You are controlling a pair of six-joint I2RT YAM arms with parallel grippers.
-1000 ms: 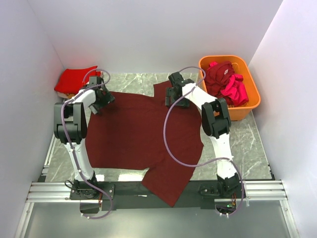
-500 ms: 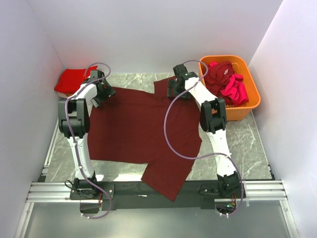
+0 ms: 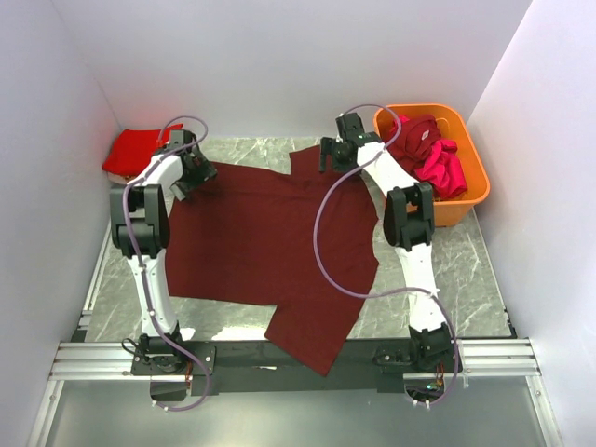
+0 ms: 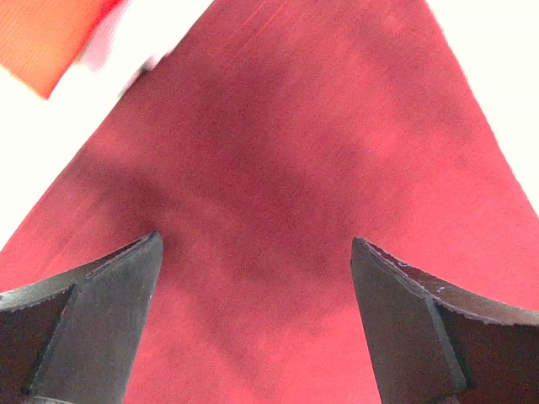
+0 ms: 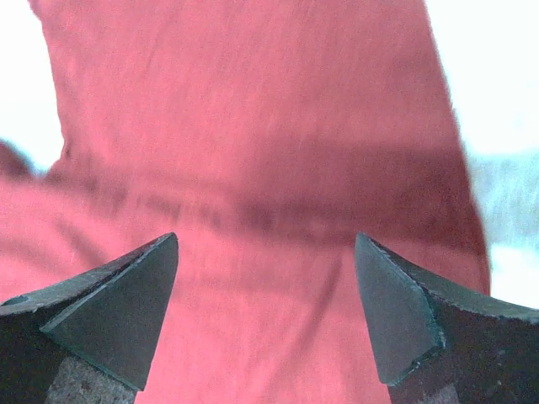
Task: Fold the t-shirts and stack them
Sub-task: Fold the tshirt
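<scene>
Dark maroon t-shirt [image 3: 270, 242], the largest thing here, lies spread almost flat on the grey marble surface [image 3: 466, 270], just left of the orange plastic basket [image 3: 458, 210]. One sleeve points to the far side, level with the basket; the other reaches past the surface's near edge. It looks light, limp and slack. It should drape and wrinkle rather than slide, so pinching a corner or a sleeve edge suits it better than its middle.

The basket holds a crumpled heap of maroon and magenta-pink shirts [image 3: 424, 154]. Well left of the basket, in the far corner, sits a bright red shirt [image 3: 135, 149].

The right arm's purple cable [image 3: 321, 242] loops over the spread cloth and could snag a fold.

Right claw [image 5: 265, 240] hangs over the far sleeve, near the basket, jaws wide and gripping nothing. Left claw [image 4: 255, 244], likewise spread and empty, hangs over the cloth's far corner, farthest from the basket.
</scene>
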